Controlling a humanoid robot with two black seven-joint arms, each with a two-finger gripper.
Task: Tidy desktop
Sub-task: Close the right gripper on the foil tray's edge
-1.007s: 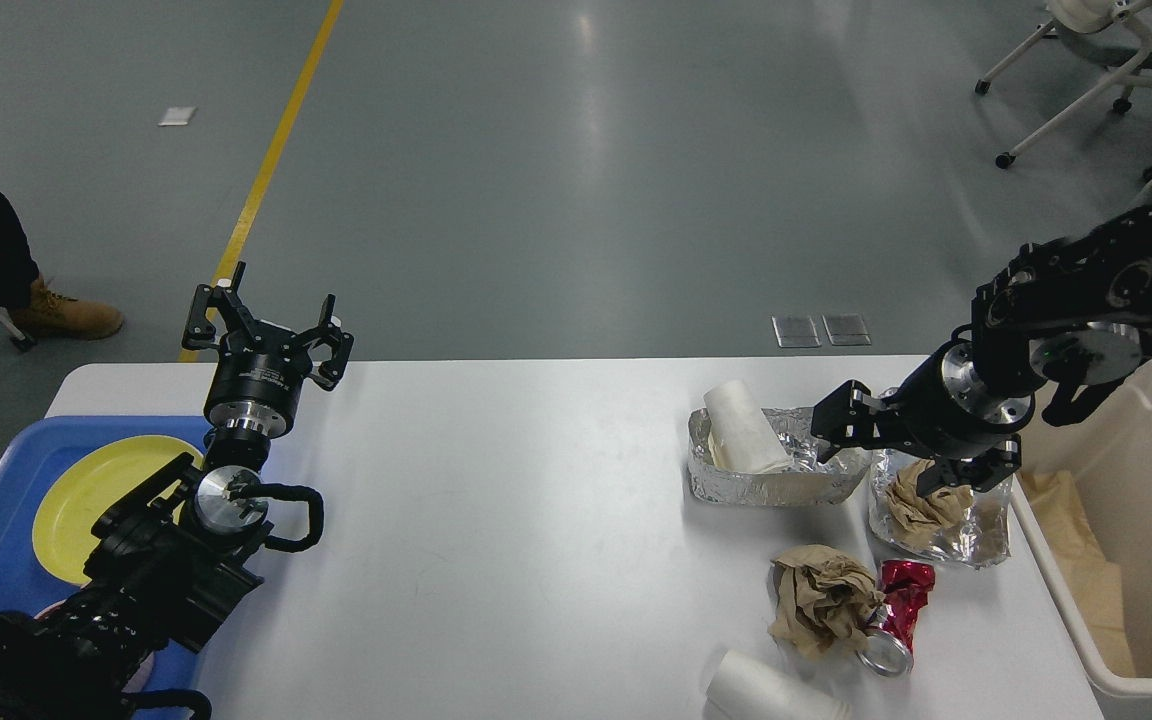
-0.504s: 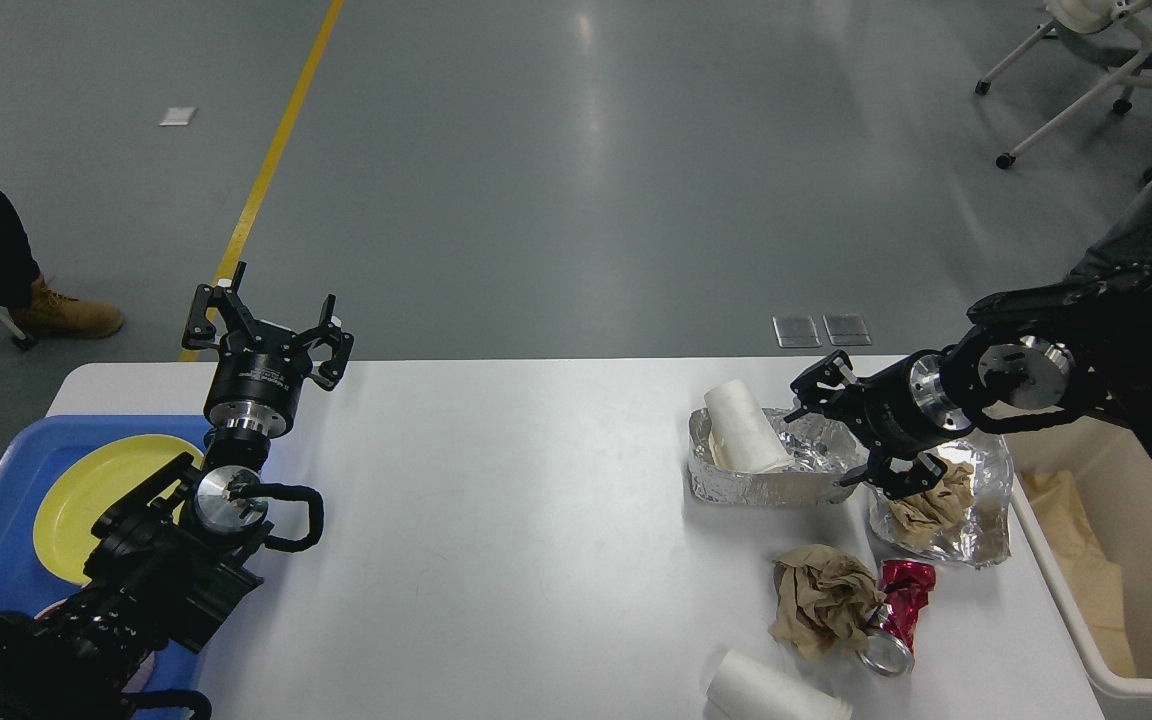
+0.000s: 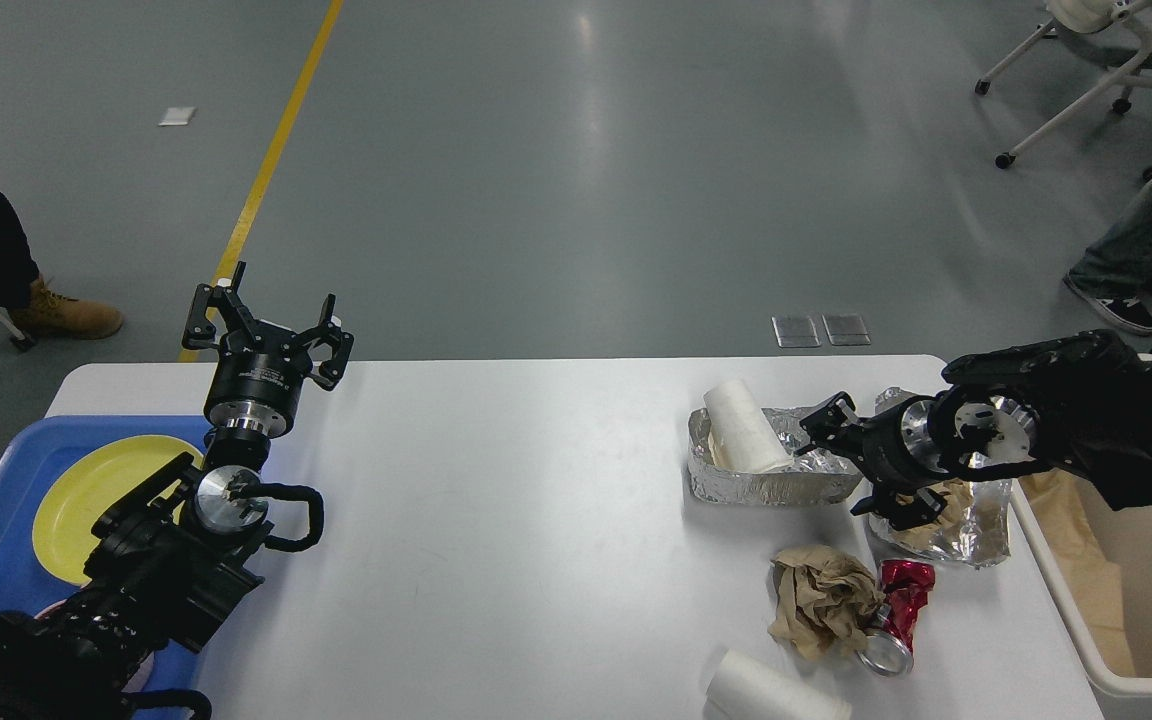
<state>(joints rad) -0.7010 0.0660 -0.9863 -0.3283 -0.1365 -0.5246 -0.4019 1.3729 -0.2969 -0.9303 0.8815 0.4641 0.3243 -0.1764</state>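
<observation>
Right fingers [image 3: 829, 413] spread beside foil tray [image 3: 771, 482]

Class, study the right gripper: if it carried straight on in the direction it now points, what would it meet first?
The right gripper points leftward at the foil tray holding the white paper cup. It would probably meet the tray's crumpled right end first, though depth is uncertain.

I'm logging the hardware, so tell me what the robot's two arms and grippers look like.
Both arms are black, built of bulky jointed segments with bare silver metal discs at the wrist joints. The left gripper has two black fingers on a black cylinder with small white lettering and a silver collar. The right gripper is also black with a silver wrist ring.
</observation>
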